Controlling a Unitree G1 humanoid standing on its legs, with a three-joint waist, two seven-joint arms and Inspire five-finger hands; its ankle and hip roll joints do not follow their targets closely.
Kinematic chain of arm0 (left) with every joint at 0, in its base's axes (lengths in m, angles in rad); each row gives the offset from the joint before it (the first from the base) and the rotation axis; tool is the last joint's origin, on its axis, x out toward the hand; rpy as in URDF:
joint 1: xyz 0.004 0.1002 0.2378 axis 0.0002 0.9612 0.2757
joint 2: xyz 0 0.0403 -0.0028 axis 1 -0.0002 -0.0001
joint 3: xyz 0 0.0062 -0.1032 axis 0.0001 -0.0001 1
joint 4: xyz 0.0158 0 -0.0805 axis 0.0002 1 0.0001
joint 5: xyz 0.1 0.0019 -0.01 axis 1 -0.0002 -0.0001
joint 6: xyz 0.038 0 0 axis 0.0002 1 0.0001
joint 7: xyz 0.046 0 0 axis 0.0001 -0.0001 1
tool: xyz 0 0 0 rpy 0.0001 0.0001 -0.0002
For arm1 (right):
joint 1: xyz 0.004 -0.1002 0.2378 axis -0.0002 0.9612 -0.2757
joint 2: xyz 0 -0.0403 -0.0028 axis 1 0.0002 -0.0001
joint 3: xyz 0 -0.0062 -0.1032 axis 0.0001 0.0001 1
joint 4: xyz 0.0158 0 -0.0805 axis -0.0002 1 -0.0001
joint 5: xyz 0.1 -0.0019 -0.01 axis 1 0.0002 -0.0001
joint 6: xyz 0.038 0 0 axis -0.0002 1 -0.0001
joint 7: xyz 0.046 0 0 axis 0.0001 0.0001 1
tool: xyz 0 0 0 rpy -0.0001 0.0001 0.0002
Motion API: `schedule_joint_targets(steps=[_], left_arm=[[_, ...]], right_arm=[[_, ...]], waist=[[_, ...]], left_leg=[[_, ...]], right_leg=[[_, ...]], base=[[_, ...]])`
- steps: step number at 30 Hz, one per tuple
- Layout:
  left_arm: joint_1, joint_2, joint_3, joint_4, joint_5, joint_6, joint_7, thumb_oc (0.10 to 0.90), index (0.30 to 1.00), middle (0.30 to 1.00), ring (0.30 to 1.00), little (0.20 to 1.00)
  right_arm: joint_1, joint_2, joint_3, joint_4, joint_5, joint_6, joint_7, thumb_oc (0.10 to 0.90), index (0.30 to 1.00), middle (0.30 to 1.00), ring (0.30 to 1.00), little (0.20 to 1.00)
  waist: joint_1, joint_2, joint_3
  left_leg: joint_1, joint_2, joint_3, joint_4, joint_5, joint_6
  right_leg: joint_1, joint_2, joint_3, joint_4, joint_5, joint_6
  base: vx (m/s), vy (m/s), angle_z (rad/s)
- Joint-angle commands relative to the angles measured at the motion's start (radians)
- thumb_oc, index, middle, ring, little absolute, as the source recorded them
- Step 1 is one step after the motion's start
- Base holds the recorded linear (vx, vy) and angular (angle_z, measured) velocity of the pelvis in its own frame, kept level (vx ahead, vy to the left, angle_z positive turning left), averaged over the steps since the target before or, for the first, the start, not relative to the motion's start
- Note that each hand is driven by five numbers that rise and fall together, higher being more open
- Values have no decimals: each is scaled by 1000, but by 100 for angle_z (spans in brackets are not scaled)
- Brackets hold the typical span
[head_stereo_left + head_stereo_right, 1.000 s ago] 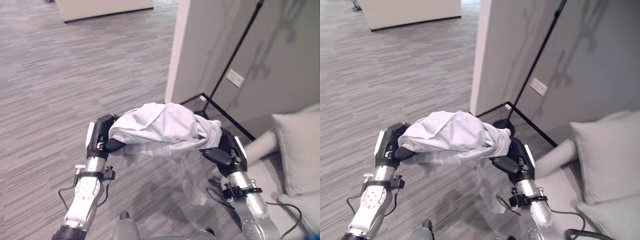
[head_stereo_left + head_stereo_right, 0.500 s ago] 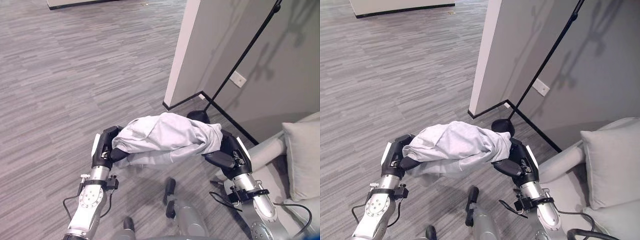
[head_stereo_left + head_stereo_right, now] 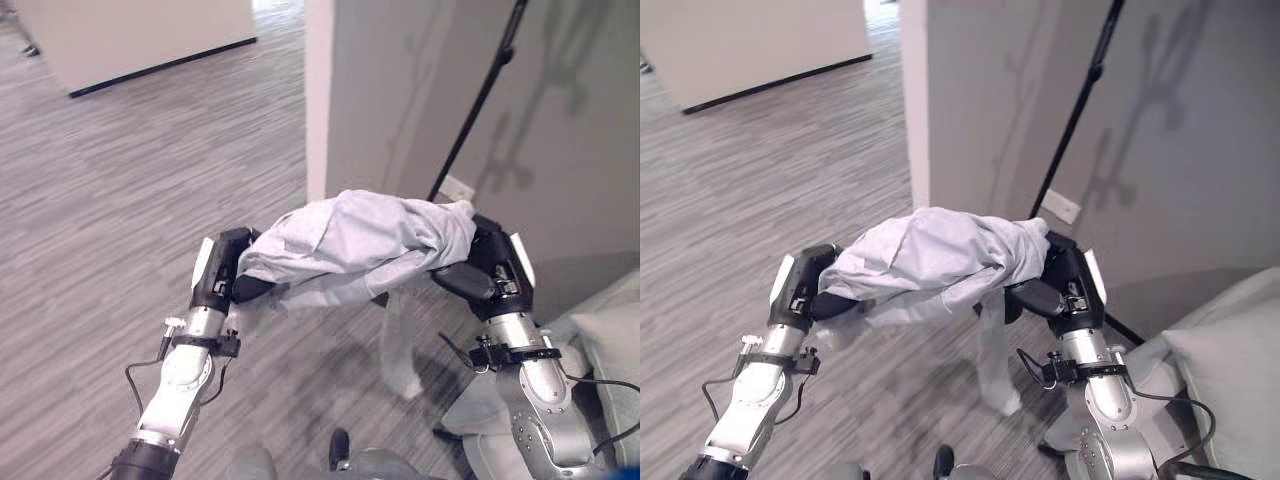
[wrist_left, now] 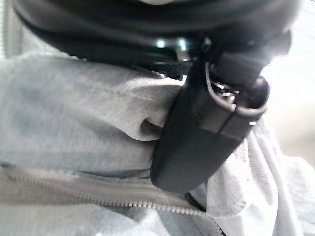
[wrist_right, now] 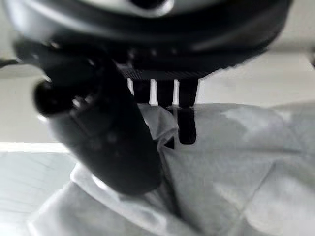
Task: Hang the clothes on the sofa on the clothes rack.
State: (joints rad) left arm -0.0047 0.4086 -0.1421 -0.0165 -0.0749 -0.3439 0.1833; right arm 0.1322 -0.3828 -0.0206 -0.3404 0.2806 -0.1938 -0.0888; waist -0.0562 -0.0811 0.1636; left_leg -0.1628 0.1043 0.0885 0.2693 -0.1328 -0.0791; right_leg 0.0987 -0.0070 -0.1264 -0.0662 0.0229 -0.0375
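I am carrying a pale grey garment [image 3: 355,240] between my two hands, held up in the air above the grey wood-grain floor [image 3: 110,190]. My left hand [image 3: 222,272] is at the garment's left end; in the left wrist view my thumb [image 4: 206,132] presses down onto the fabric, pinching it just above a zipper seam [image 4: 98,196], so this hand is clamped on the cloth. My right hand [image 3: 490,270] is at the garment's right end; in the right wrist view its thumb and fingers [image 5: 186,123] close onto a fold of the same fabric, so it too is clamped on the garment. The cloth lies bunched in a mound spanning from one hand to the other, and a loose part, apparently a sleeve [image 3: 400,345], hangs down from its underside toward the floor. Behind the garment stands the corner of a light grey wall [image 3: 390,90]. A thin black pole of the clothes rack [image 3: 480,100] rises at a slant against that wall, its lower part hidden behind the garment. A white wall outlet [image 3: 1061,206] sits low on the wall near the pole. The sofa with a grey cushion [image 3: 1230,390] is at my right, beside my right arm.
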Motion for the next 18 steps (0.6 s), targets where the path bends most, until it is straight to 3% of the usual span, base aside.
schedule_joint_targets(steps=[1, 3, 6, 7, 8, 9, 10, 12, 13, 14, 15, 17, 18], left_arm=[[-67, 65, 155, -60, 20, -125, 169, 400, 300, 300, 300, 300], [-76, 65, 139, -71, 75, -102, 188, 400, 300, 300, 300, 300], [-111, 85, 129, -86, 106, -114, 211, 400, 300, 300, 300, 300], [-112, 86, 129, -85, 106, -114, 211, 400, 300, 300, 300, 300], [-126, 96, 126, -90, 125, -113, 249, 400, 300, 300, 300, 300], [-127, 95, 126, -89, 126, -113, 250, 400, 300, 300, 300, 300], [-142, 104, 119, -97, 142, -100, 294, 400, 300, 300, 300, 300], [-160, 97, 125, -105, 172, -84, 347, 400, 300, 300, 300, 300], [-166, 95, 129, -111, 187, -82, 362, 400, 300, 300, 300, 300], [-168, 94, 129, -111, 191, -81, 365, 400, 300, 300, 300, 300], [-174, 85, 149, -157, 214, -90, 385, 400, 300, 300, 300, 300], [-176, 82, 146, -165, 212, -95, 387, 400, 300, 300, 300, 300], [-208, 80, 140, -162, 200, -96, 397, 400, 300, 300, 300, 300]], right_arm=[[-134, -29, -202, -98, -202, -182, -258, 400, 300, 300, 300, 300], [-116, -15, -225, -122, -284, -161, -324, 400, 300, 300, 300, 300], [-149, -5, -280, -149, -468, -107, -466, 400, 300, 300, 300, 300], [-150, -4, -279, -149, -471, -106, -467, 400, 300, 300, 300, 300], [-212, -6, -270, -152, -576, -54, -542, 400, 300, 300, 300, 300], [-213, -6, -269, -151, -577, -54, -542, 400, 300, 300, 300, 300], [-262, -9, -256, -142, -634, -2, -598, 400, 300, 300, 300, 300], [-303, -10, -250, -144, -718, 50, -653, 400, 300, 300, 300, 300], [-315, -10, -250, -145, -746, 67, -670, 400, 300, 300, 300, 300], [-318, -11, -248, -145, -751, 70, -673, 400, 300, 300, 300, 300], [-339, -15, -254, -150, -817, 104, -694, 400, 300, 300, 300, 300], [-345, -14, -255, -149, -821, 113, -700, 400, 300, 300, 300, 300], [-346, -22, -256, -143, -836, 134, -712, 400, 300, 300, 300, 300]], waist=[[58, 34, -49], [48, 63, -64], [43, 66, -102], [46, 65, -103], [50, 73, -100], [53, 72, -100], [41, 84, -91], [37, 96, -77], [39, 99, -82], [37, 98, -80], [47, 90, -97], [43, 91, -104], [34, 84, -112]], left_leg=[[7, -67, -119, -221, 226, -10], [72, -61, -135, -285, 236, -4], [137, -83, -121, -298, 222, 26], [139, -83, -118, -302, 220, 26], [182, -82, -68, -313, 204, 55], [182, -82, -64, -314, 205, 56], [226, -78, -38, -322, 184, 79], [268, -82, 9, -333, 162, 102], [283, -83, 28, -337, 153, 107], [284, -86, 28, -339, 153, 108], [307, -81, 63, -352, 125, 97], [304, -72, 59, -352, 120, 88], [311, -58, 46, -353, 101, 66]], right_leg=[[28, -32, 56, -17, 18, 108], [47, -16, 83, 15, -15, 110], [24, -40, 94, 125, -49, 124], [20, -40, 98, 130, -53, 124], [-35, -59, 69, 282, -38, 150], [-39, -59, 73, 288, -41, 150], [-99, -87, 26, 423, 17, 173], [-166, -140, -47, 563, 40, 186], [-178, -173, -90, 579, 47, 187], [-180, -176, -91, 585, 44, 187], [-185, -268, -179, 485, 24, 180], [-178, -270, -186, 424, 25, 178], [-185, -295, -147, 303, 35, 195]], base=[[371, 189, -120], [269, 195, -148], [278, 220, -63], [277, 216, -63], [168, 131, -97], [304, 245, -133], [168, 201, -103], [177, 231, -69], [105, 114, -58], [192, -3, -54], [160, -52, -35], [204, -168, -35], [235, -339, -20]])
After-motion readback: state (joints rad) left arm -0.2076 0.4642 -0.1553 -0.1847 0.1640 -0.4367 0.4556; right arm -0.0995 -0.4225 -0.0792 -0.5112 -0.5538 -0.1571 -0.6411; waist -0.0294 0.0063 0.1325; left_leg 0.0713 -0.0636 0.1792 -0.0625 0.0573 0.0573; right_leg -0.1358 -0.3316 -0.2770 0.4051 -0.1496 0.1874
